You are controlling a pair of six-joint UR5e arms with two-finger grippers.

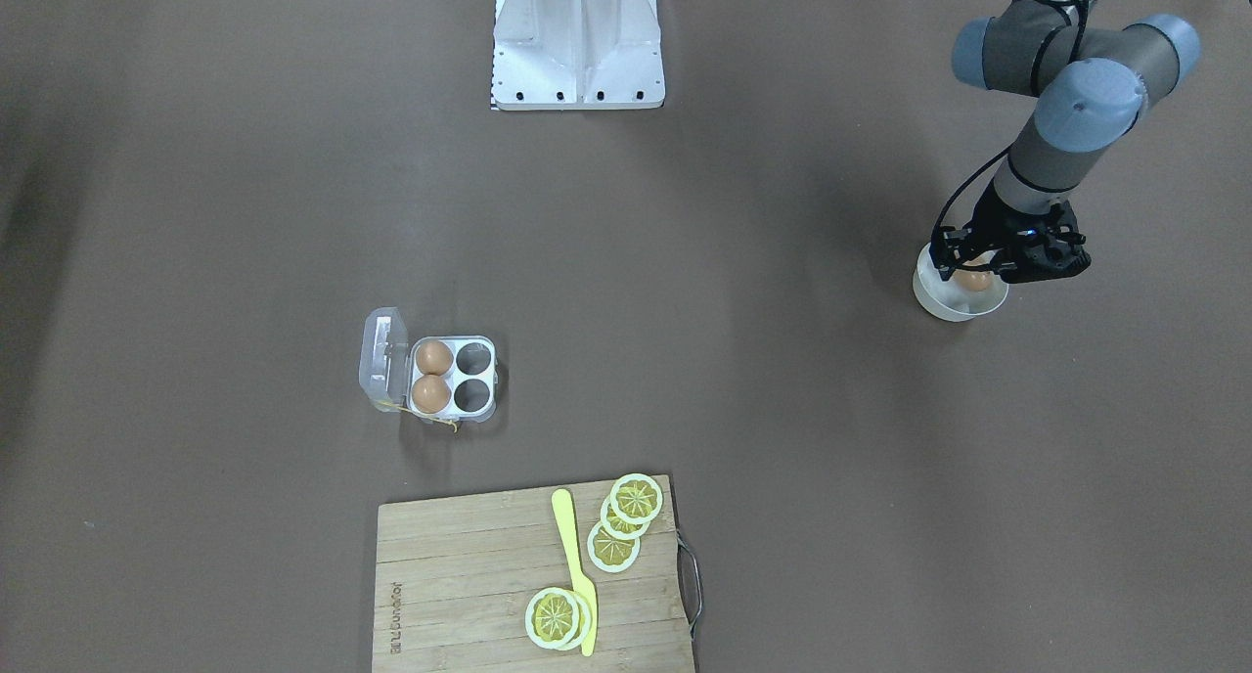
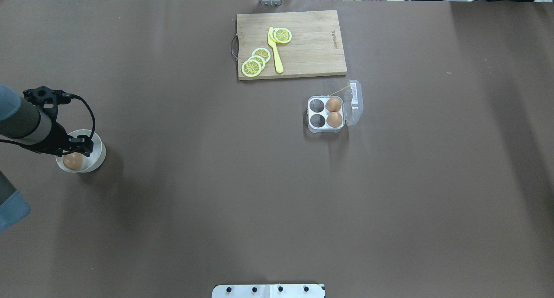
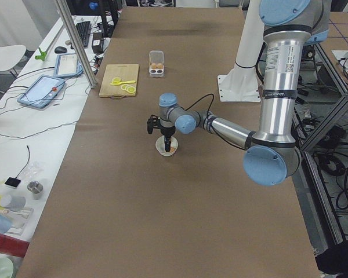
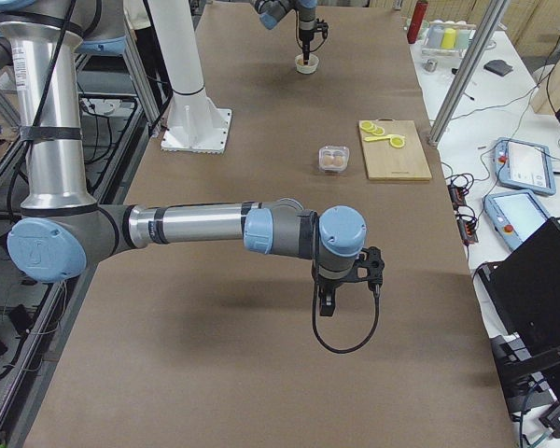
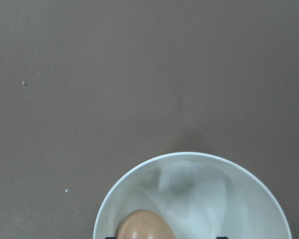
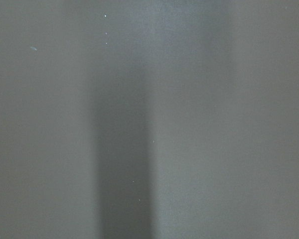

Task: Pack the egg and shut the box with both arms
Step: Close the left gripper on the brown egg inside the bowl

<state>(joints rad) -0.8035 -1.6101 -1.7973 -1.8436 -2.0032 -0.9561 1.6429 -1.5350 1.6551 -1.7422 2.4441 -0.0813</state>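
The egg [image 1: 973, 282] is small and orange-brown and lies in a round white bowl [image 1: 944, 306] at the table's left end. It also shows in the overhead view [image 2: 72, 160] and the left wrist view [image 5: 144, 226]. My left gripper [image 1: 978, 267] reaches down into the bowl [image 2: 98, 153], open, with its fingertips on either side of the egg. The box [image 1: 452, 377] stands open mid-table with its clear lid [image 1: 383, 358] folded back. It holds two brown eggs [image 1: 433, 357], and two cells are empty. My right gripper [image 4: 324, 306] hangs above bare table far from the box; I cannot tell if it is open or shut.
A wooden cutting board [image 1: 469, 585] with lemon slices [image 1: 636, 499] and a yellow knife [image 1: 572, 565] lies on the far side of the box from the robot. The white base block [image 1: 577, 42] stands at the robot's side.
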